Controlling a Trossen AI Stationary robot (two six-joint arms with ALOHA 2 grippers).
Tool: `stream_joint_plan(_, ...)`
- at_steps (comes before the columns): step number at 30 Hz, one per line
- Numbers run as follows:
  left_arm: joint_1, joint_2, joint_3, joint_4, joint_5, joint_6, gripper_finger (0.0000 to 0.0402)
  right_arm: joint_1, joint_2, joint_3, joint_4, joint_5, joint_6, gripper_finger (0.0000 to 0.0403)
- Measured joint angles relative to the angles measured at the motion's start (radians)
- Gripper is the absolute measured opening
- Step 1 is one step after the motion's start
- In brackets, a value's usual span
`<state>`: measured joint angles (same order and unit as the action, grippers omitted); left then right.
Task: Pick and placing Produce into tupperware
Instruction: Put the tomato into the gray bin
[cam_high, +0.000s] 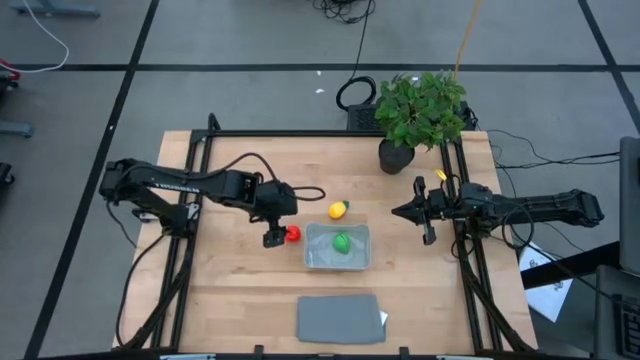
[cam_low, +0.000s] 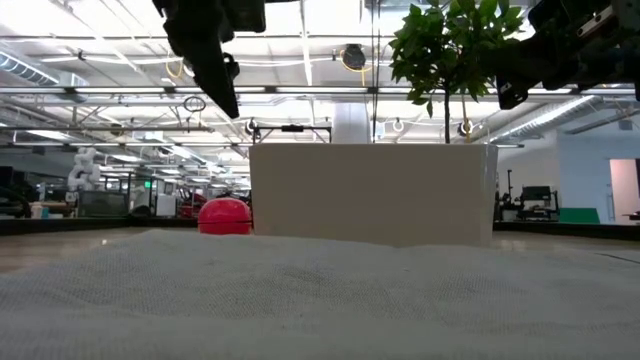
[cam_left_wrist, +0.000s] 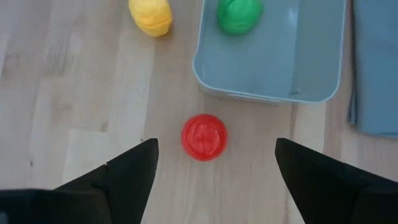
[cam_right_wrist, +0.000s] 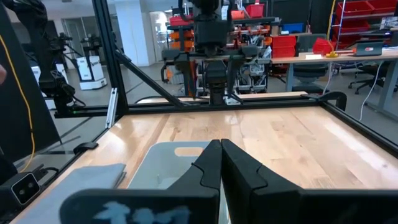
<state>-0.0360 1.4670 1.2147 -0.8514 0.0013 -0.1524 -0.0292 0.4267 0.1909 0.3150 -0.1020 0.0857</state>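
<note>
Red is the colour in play: the round red piece (cam_high: 292, 234) lies on the bare wooden table (cam_high: 230, 290), just left of the container (cam_high: 337, 262) and apart from its wall. The left gripper (cam_high: 272, 238) hangs right over that piece with its fingers spread wide; in the left wrist view the red piece (cam_left_wrist: 204, 136) sits between the two dark fingertips (cam_left_wrist: 134, 168), nearer the left one, with nothing touching it.

One piece is already home: the green round one (cam_high: 342, 242) rests inside the clear bluish container, toward its far side. The yellow piece with the green tip (cam_high: 339, 209) is on the wood just beyond the middle of the container's far side. The folded grey cloth (cam_high: 339, 318) lies near the front edge, well clear of the work.

The right gripper (cam_high: 425, 212) waits to the right of the container, its fingers pressed together, near the potted plant (cam_high: 418, 112).

My reading is that the step in hand is the pick of the red piece, with roughly a third of the job done. The next move calls for a straight descent, centring the fingers on the ball before closing, since a round toy could roll off if one finger meets it first.
</note>
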Motion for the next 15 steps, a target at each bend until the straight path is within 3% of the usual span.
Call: stream_joint_plan(15, 0.027, 0.0, -0.176, 0.187, 0.054, -0.007, 0.0331, 0.0, 0.0, 0.0, -0.007, 0.0, 0.0, 0.0)
